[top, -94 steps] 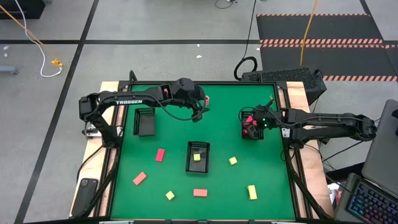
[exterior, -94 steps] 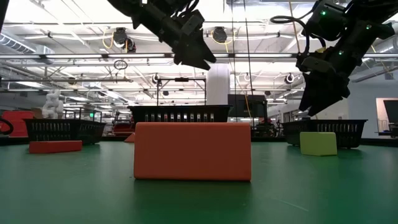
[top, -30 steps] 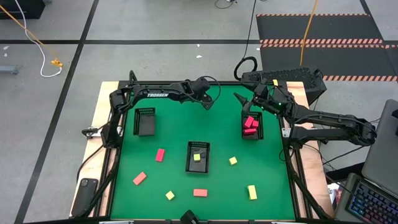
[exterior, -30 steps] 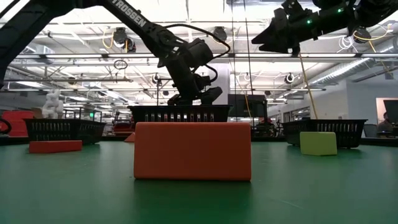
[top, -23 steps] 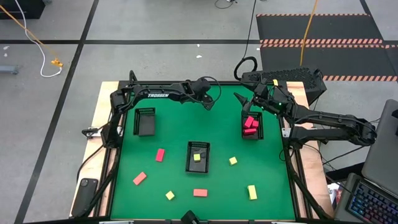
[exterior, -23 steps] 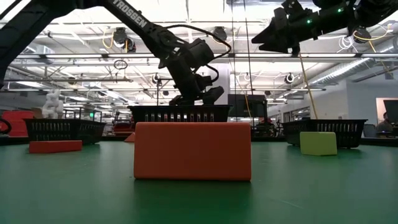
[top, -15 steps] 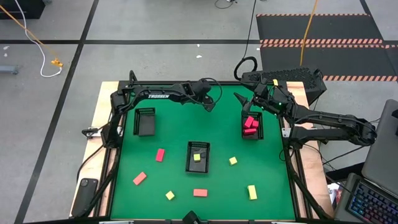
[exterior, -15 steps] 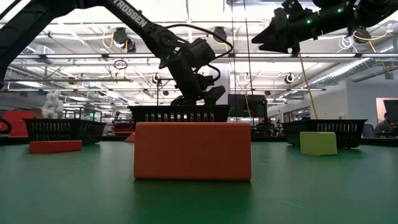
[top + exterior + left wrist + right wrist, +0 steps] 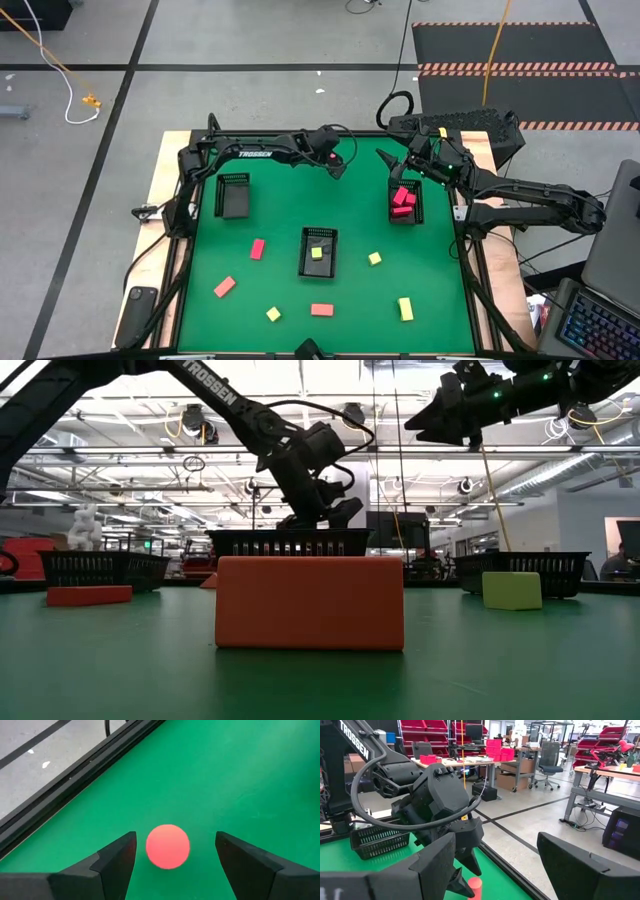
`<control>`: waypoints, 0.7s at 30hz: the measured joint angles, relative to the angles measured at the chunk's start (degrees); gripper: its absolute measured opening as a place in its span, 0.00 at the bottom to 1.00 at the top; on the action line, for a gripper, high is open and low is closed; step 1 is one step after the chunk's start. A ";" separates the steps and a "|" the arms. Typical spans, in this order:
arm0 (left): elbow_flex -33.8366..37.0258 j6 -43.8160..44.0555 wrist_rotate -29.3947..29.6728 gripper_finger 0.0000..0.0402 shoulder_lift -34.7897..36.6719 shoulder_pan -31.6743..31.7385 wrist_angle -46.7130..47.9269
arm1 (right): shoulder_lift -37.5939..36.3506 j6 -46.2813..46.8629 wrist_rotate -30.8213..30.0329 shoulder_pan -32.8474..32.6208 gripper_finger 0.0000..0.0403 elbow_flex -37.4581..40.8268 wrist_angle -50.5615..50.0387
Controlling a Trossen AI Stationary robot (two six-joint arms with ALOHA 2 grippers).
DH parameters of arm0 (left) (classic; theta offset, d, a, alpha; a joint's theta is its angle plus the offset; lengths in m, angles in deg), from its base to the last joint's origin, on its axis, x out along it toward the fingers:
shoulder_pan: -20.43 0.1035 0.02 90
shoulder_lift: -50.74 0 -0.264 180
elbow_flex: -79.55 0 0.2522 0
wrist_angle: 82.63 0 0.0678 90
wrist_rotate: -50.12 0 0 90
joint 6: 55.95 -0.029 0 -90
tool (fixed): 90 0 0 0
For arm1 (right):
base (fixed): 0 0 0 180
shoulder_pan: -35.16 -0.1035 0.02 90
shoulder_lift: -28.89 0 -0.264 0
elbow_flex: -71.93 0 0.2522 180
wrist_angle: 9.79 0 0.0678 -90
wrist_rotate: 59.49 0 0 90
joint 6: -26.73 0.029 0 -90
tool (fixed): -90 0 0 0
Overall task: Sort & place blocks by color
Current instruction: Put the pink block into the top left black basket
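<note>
A pink-red cylinder (image 9: 168,846) stands on the green mat near the back edge, between the open fingers of my left gripper (image 9: 175,837), which is low over it (image 9: 336,166) without touching. My right gripper (image 9: 391,168) is open and empty, raised behind the right black tray (image 9: 417,208), which holds pink-red blocks (image 9: 402,197). The right wrist view shows the left gripper (image 9: 457,837) over the cylinder (image 9: 475,886). Loose blocks lie in front: pink-red (image 9: 257,248), salmon (image 9: 224,287) (image 9: 321,309), yellow (image 9: 273,314) (image 9: 374,258) (image 9: 405,308).
The centre tray (image 9: 306,262) holds a yellow block (image 9: 317,253). The left tray (image 9: 233,195) looks empty. The mat's back rail (image 9: 75,775) runs close beside the cylinder. In the low view a salmon block (image 9: 310,603) stands nearest, with a yellow one (image 9: 511,589) to its right.
Since three seconds ago my left arm came down at the back edge over the cylinder and my right gripper left the right tray. In the last second the left gripper crept slightly right.
</note>
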 joint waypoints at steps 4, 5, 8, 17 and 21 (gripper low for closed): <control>0.02 -0.08 0.78 0.68 -1.25 0.07 0.34 | 0.00 0.10 0.02 0.00 0.68 0.00 -0.01; 0.02 -0.47 1.19 0.68 -1.57 0.05 0.22 | -0.01 0.10 0.02 0.00 0.68 0.00 -0.02; 0.07 -0.93 2.68 0.68 -1.58 -0.33 -0.30 | 0.00 0.10 0.02 0.00 0.68 0.00 -0.02; 0.04 -1.31 4.38 0.68 -1.53 -0.54 -0.52 | 0.00 -0.27 -0.04 0.02 0.68 0.00 -0.04; 0.04 -1.22 4.46 0.68 -1.53 -0.57 0.06 | 0.00 -0.27 -0.04 0.02 0.68 0.00 -0.04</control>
